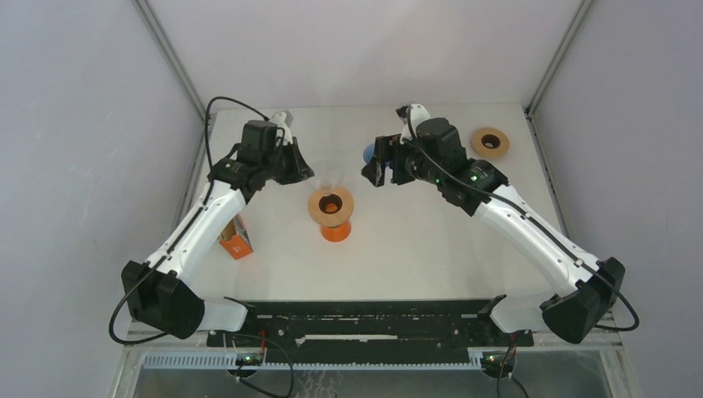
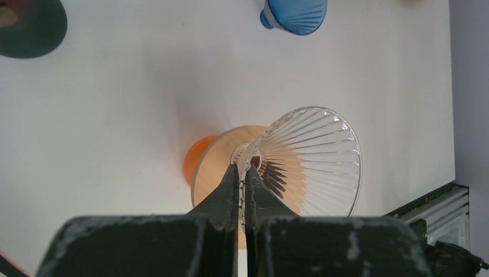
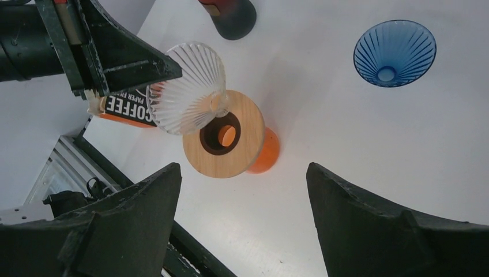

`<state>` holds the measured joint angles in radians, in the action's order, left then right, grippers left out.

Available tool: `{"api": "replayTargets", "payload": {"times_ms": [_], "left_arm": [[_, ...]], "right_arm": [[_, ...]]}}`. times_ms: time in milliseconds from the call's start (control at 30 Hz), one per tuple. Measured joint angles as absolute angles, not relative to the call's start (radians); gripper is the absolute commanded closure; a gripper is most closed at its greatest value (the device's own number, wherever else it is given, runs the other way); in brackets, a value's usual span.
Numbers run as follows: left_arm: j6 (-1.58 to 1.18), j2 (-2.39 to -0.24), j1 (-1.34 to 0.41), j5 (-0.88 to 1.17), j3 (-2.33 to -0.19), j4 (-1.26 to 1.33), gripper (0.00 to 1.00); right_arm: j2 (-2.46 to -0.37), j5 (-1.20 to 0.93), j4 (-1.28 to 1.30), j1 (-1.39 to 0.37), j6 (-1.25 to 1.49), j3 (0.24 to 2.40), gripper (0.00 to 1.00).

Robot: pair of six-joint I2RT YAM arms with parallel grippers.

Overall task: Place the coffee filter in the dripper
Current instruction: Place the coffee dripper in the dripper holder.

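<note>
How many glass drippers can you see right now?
2. The clear dripper is pinched at its rim by the left gripper and tilted close to the wooden-topped stand. The blue dripper sits rim-up on the table. The arms may hide more.

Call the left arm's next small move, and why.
Probably tip the clear dripper upright and centre its neck over the hole in the wooden ring. The left gripper is shut on its rim, holding it tilted above the ring, not seated.
</note>
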<state>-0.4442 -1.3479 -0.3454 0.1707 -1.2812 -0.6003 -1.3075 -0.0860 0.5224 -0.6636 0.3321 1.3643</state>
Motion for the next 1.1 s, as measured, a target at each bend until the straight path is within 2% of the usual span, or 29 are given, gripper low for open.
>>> {"api": "replayTargets", "payload": {"times_ms": [600,1100], "left_arm": [[-0.457,-1.290,-0.380,0.192,-1.168,-0.558,1.00],[-0.463,-1.233,-0.384,0.199,-1.157,-0.561,1.00]], "right_arm": [[-1.651,-0.059,0.672,-0.743,0.287,1.680,0.23],[-1.735,-0.060,0.756,-0.775,0.267,1.742,0.28]]}}
